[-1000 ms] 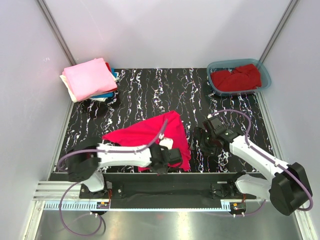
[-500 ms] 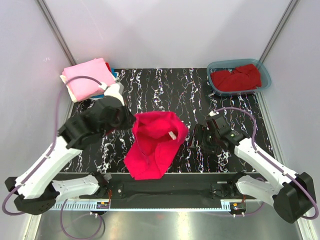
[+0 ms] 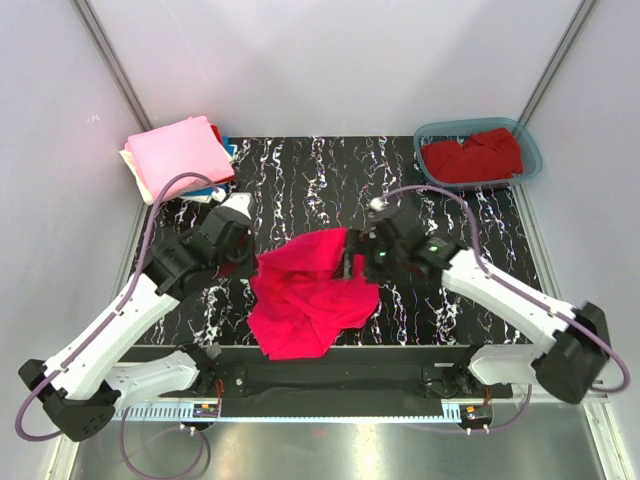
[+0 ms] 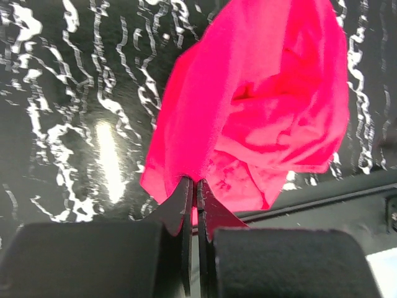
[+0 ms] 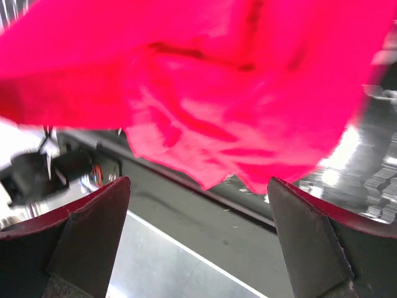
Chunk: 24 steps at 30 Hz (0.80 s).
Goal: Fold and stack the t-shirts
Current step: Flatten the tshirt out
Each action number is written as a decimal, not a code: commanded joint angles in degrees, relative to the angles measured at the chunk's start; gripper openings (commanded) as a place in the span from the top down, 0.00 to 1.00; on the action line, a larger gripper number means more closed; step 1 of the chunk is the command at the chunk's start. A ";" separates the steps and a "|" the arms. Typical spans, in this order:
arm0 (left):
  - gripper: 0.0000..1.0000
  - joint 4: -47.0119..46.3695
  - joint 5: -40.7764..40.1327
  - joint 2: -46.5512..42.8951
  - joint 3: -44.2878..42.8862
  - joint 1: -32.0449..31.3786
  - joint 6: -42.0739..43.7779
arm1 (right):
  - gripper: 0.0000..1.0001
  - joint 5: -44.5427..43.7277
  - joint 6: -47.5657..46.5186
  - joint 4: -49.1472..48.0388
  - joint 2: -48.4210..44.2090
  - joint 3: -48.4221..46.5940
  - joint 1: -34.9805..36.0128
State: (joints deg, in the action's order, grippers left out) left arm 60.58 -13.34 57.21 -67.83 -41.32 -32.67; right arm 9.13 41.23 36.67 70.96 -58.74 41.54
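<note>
Bare table (image 3: pixel 320 170) between folded stack (image 3: pixel 180 158) and tub (image 3: pixel 533 150), red shirt (image 3: pixel 310 295) heaped front-centre

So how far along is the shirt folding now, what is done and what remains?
Done: a folded stack topped by a light pink shirt sits at the far left corner. In hand: the bright pinkish-red shirt is crumpled in the middle, left gripper shut on its edge, right gripper open beside it. Left: folding it, then the dark red shirt in the teal tub.
</note>
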 commanded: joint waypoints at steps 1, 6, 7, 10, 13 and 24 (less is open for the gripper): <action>1.00 -0.81 -1.77 -1.66 1.20 4.21 5.24 | 0.00 -4.19 1.74 -1.77 6.72 -4.27 7.31; 1.00 -3.26 3.40 -5.26 8.05 15.29 9.19 | 0.07 -6.93 0.00 -1.25 21.46 -14.72 15.84; 1.00 -3.88 4.54 -5.70 9.29 18.00 10.50 | 0.10 -7.80 -0.45 -0.81 23.59 -16.48 16.29; 1.00 -5.11 9.28 -6.32 11.05 19.87 11.75 | 0.13 -8.86 -2.73 -0.37 30.71 -23.07 17.87; 1.00 -5.91 9.56 -6.67 11.41 20.22 11.75 | 0.16 -10.61 -5.98 1.83 38.79 -31.93 17.87; 1.00 -9.07 10.00 -6.14 12.64 20.49 11.92 | 0.29 -10.44 -9.07 7.54 52.43 -45.41 18.14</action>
State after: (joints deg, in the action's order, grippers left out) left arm 54.89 -4.47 51.81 -55.33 -21.10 -21.82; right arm 0.19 33.82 41.39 121.36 -101.08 59.31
